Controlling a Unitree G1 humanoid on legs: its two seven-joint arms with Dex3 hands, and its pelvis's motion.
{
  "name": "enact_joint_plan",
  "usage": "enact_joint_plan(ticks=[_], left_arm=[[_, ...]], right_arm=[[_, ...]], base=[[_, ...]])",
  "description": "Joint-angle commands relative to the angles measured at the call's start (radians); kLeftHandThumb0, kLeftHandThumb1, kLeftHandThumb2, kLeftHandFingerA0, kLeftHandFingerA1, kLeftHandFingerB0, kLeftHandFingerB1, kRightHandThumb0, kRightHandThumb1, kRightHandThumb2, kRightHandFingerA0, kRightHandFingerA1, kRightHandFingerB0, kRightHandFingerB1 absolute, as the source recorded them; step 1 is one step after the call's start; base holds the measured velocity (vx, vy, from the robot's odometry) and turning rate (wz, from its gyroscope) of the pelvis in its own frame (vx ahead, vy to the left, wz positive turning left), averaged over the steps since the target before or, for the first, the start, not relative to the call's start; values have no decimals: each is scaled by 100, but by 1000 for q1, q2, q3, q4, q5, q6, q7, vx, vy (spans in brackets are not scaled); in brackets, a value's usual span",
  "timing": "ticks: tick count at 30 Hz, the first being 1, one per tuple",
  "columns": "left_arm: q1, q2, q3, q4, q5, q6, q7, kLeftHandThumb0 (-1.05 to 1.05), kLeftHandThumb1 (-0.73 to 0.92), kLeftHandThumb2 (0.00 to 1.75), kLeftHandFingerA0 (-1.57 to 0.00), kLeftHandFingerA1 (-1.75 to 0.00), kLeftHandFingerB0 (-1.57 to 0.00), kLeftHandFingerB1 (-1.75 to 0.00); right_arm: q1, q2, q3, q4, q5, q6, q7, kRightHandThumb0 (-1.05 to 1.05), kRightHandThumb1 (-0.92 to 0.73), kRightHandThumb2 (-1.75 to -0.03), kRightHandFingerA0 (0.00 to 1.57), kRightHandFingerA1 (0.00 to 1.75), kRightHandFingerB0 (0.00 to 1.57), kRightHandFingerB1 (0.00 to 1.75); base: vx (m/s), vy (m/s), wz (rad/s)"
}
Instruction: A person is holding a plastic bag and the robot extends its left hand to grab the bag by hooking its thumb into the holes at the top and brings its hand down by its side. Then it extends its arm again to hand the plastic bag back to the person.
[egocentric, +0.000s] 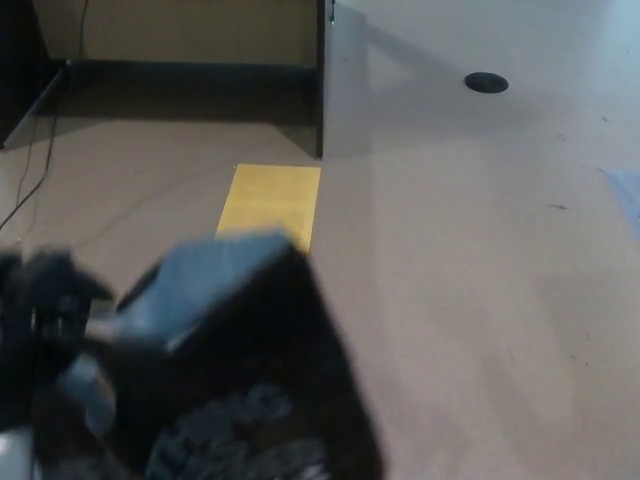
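Bag (240, 370), dark and motion-blurred, fills the lower left of the head view, hanging beside the left robot hand (45, 310) at the left edge. Judged step: arm extending to return the bag; next, a steady presentation toward the person. Left hand is gripping the bag. Person and right hand are not in view. Bag partly hides the yellow sheet (272, 200) on the floor (480, 300)

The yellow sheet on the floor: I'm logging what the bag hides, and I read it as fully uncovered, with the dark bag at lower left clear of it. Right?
Not quite. In the head view, the dark bag at lower left overlaps the lower part of the yellow sheet; only the sheet's upper part shows.
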Motion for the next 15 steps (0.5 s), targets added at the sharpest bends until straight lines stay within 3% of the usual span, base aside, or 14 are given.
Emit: enact_joint_plan(ticks=[1,2,4,7,8,9,11,12,13,14,15], left_arm=[[-235,32,50,-2,-40,146,-177,-8,74,78,-84,-175,-70,-148],[-279,27,48,-5,-31,160,-190,-13,77,69,-80,-169,-73,-141],[-315,13,45,-11,-37,162,-208,-19,80,65,-84,-172,-69,-144],[-384,-41,-3,-91,-10,186,-270,-18,77,69,-84,-172,-65,-148],[-399,-62,-19,-121,-7,200,-296,-29,62,97,-114,-135,-78,-115],[-412,-82,-30,-142,-5,210,-312,-19,77,66,-88,-169,-70,-139],[-435,-112,-45,-170,-2,227,-333,-18,75,69,-88,-170,-71,-140],[-491,-157,-80,-188,20,251,-359,-28,54,94,-121,-135,-83,-110],[-522,-186,-99,-201,32,271,-377,-20,72,72,-93,-171,-72,-139],[-534,-201,-105,-208,35,287,-387,-20,72,72,-93,-171,-72,-139],[-564,-226,-117,-204,47,306,-391,-8,72,73,-108,-171,-67,-144]], right_arm=[[-6,-15,-1,-5,-2,4,5,-35,-66,-61,66,46,60,41],[-11,-15,3,-2,-7,10,1,-31,-67,-60,69,45,63,41],[-13,-12,1,-2,-3,11,5,-31,-67,-60,69,45,63,41],[-11,-3,-3,-4,3,19,8,-35,-65,-61,67,46,61,41],[-9,-2,-3,-5,5,21,10,-34,-65,-61,67,46,62,41],[-8,-2,-2,-6,3,20,10,-34,-66,-61,66,45,61,41],[-10,0,5,-7,-4,21,7,-33,-66,-60,66,45,61,41],[-11,1,10,-9,-10,19,1,-33,-67,-61,66,45,60,41],[-13,2,12,-10,-11,21,1,-34,-66,-61,66,45,60,41],[-14,2,12,-10,-10,25,4,-34,-66,-61,66,45,60,41],[-18,4,12,-12,-8,28,6,-34,-67,-61,66,45,60,40]], base=[[0,0,0],[0,0,0],[0,0,0],[0,0,0],[0,0,0],[0,0,0],[0,0,0],[0,0,0],[0,0,0],[0,0,0],[0,0,0]])
